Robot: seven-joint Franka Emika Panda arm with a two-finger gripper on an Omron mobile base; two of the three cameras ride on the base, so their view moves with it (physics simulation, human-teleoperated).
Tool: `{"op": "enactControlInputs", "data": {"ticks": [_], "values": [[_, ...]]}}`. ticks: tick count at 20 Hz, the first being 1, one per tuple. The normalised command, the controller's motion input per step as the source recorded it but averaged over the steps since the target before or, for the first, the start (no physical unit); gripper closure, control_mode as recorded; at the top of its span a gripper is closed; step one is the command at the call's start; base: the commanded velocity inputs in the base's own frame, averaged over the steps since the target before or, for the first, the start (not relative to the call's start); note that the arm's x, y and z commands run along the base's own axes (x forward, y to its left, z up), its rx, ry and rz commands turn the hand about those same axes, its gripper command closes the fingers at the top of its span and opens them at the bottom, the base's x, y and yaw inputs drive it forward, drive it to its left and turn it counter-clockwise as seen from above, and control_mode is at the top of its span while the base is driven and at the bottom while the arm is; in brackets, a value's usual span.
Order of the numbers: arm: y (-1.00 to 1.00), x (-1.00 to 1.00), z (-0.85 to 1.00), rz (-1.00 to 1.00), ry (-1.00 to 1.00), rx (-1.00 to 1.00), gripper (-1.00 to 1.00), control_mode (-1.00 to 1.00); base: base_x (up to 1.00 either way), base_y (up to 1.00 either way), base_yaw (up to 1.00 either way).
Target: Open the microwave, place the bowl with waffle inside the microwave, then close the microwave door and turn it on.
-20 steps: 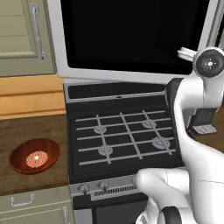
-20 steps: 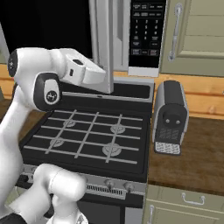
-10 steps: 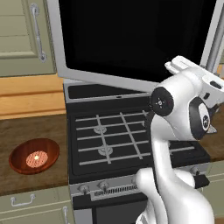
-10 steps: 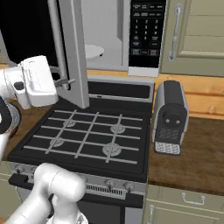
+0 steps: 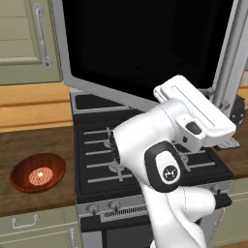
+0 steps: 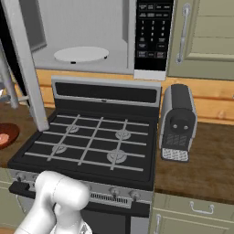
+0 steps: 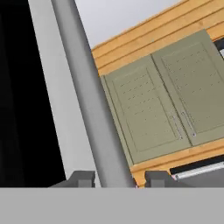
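Here the microwave door (image 5: 145, 43) handle (image 7: 87, 109) is being straddled by the end effector (image 7: 118, 178), apparently gripped between its fingertips (image 7: 83, 178).

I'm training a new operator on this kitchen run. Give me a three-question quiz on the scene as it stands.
1. True or false: the microwave door stands open.
2. Where is the bowl with the waffle? A) on the turntable B) on the counter left of the stove C) on a burner
3. What sits between the gripper fingertips?

Key: 1 true. 2 B. 3 the door's bar handle.
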Motion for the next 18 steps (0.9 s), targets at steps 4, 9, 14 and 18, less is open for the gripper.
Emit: {"op": "enactControlInputs", "data": {"ticks": [4, 9, 14, 18], "values": [[0.74, -0.06, 0.0, -0.36, 0.11, -0.08, -1.0, -1.0, 0.0, 0.0, 0.0], [0.65, -0.62, 0.02, -0.13, -0.06, -0.1, -1.0, -1.0, 0.0, 0.0, 0.0], [0.82, -0.16, -0.02, 0.18, 0.0, -0.05, -1.0, -1.0, 0.0, 0.0, 0.0], [0.45, -0.1, -0.04, 0.23, 0.07, 0.1, -1.0, -1.0, 0.0, 0.0, 0.0]]}}
